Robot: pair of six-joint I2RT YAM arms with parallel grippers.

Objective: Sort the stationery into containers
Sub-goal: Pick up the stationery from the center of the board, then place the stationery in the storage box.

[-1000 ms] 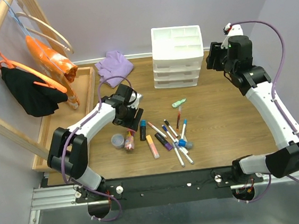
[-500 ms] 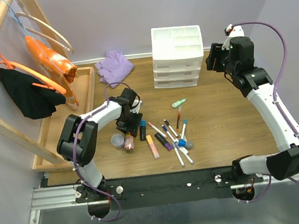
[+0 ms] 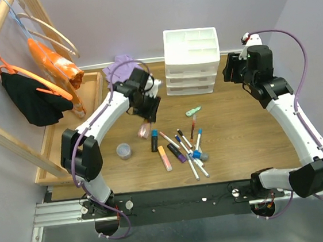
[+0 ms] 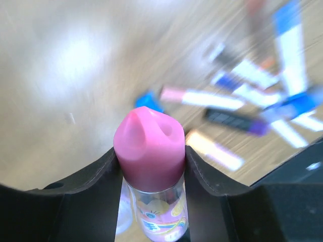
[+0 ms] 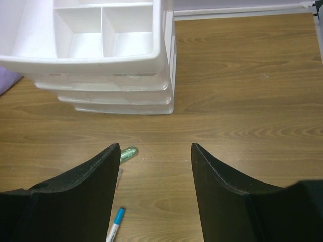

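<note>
Toward the far edge of the worktop (image 3: 237, 124), left of its middle, the left fingers (image 4: 86, 186) are clamped on the glue bottle (image 4: 149, 151), its pink cap showing between them. Half a second ago they were low beside the grey jar (image 3: 124, 151). Now the bottle hangs clear of the wood, nearer the drawer unit (image 3: 193, 57) at the far edge. We judge the pick done, with the drop into a top compartment still ahead.

The jar, the markers (image 3: 184, 144) and the mint highlighter (image 3: 193, 111) lie unsorted around the middle. The right fingers (image 5: 75, 196) are spread, holding nothing, just right of the unit. We expect the bottle must rise over the unit's top rim, and those fingers could crowd it.
</note>
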